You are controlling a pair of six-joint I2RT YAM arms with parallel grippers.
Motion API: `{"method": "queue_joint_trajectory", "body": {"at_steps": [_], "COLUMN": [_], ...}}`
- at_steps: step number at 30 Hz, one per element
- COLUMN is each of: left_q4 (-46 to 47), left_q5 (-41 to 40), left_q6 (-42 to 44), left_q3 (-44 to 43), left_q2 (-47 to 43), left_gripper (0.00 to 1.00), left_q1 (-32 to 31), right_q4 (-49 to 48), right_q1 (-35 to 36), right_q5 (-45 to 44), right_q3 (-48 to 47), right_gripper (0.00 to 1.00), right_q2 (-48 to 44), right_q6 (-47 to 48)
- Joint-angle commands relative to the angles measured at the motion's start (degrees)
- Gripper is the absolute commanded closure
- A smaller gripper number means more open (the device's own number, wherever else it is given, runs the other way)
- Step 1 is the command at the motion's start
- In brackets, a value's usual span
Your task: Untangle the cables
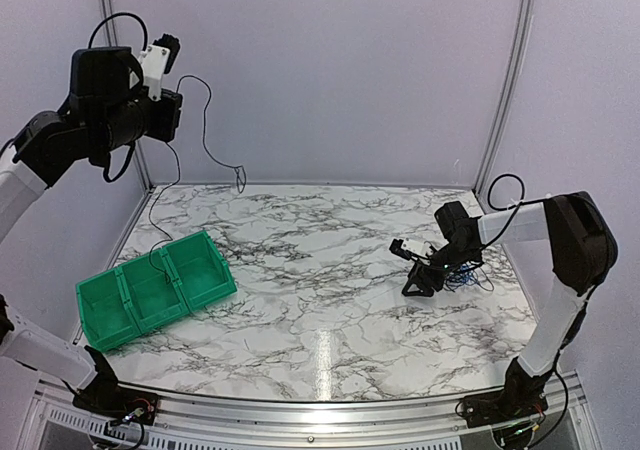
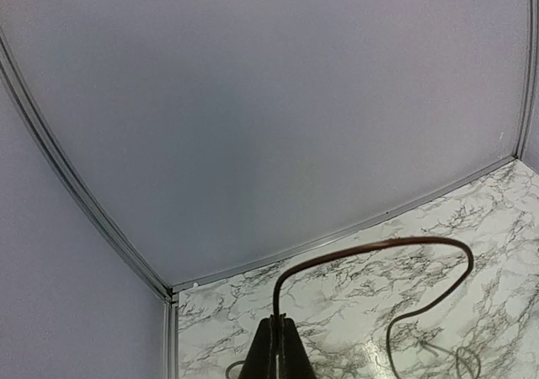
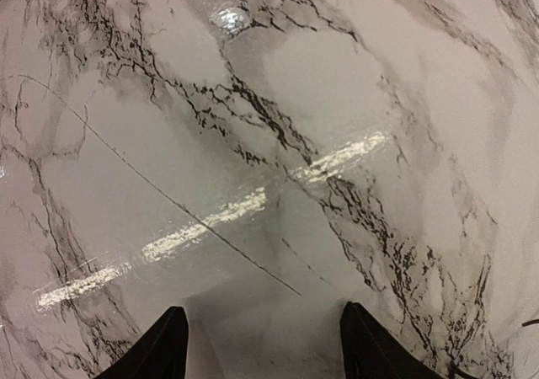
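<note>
Top external view: glossy, veined marble table (image 1: 320,270), with a green plastic three-compartment bin (image 1: 150,290) at 8 o'clock. Left gripper (image 2: 278,352), high at 10 o'clock, is pinching one thin springy cable (image 2: 379,244). Right gripper (image 3: 261,307), fingers spread and empty, sits low at 3 o'clock beside the knotted blue-and-black cables (image 1: 465,278). I judge one strand is being separated; next, the right must pinch a single loop.

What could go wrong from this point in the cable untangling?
1. The left gripper is raised high and pinches only one thin cable; the cable could slip out.
2. That cable's lower run seems to reach the green bin, so lifting further might snag or tug the bin.
3. The right gripper is open and low beside the blue-and-black tangle; its wrist might drag the tangle.
</note>
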State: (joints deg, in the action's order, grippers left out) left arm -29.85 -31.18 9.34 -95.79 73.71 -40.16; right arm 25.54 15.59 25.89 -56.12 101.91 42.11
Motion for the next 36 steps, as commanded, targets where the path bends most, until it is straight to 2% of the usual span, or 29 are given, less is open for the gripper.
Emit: {"method": "queue_joint_trajectory", "body": {"at_steps": [1, 6, 10, 29, 36], "left_q4": [2.0, 2.0, 2.0, 3.4, 3.7], "left_q5": [-0.4, 0.5, 0.4, -0.9, -2.8], "left_q6": [0.9, 1.2, 0.9, -5.3, -5.9], "left_q3": [-2.9, -7.1, -6.6, 14.6, 19.9], "left_q2": [-0.3, 0.2, 0.5, -3.1, -6.2], "left_gripper": [1.0, 1.0, 1.0, 1.0, 1.0], "left_q1": [0.3, 0.3, 0.3, 1.1, 1.4], "right_q4": [3.4, 3.4, 3.5, 3.8, 3.8], "right_q1": [1.0, 1.0, 1.0, 1.1, 1.1], "right_q5": [-3.4, -3.5, -3.7, -3.7, -3.2], "right_q3": [1.0, 0.9, 1.0, 0.8, 0.7], "right_gripper": [0.38, 0.38, 0.38, 0.38, 0.38], "right_q2": [3.0, 3.1, 3.2, 3.8, 4.1], "right_q6": [0.0, 0.1, 0.1, 0.2, 0.0]}}
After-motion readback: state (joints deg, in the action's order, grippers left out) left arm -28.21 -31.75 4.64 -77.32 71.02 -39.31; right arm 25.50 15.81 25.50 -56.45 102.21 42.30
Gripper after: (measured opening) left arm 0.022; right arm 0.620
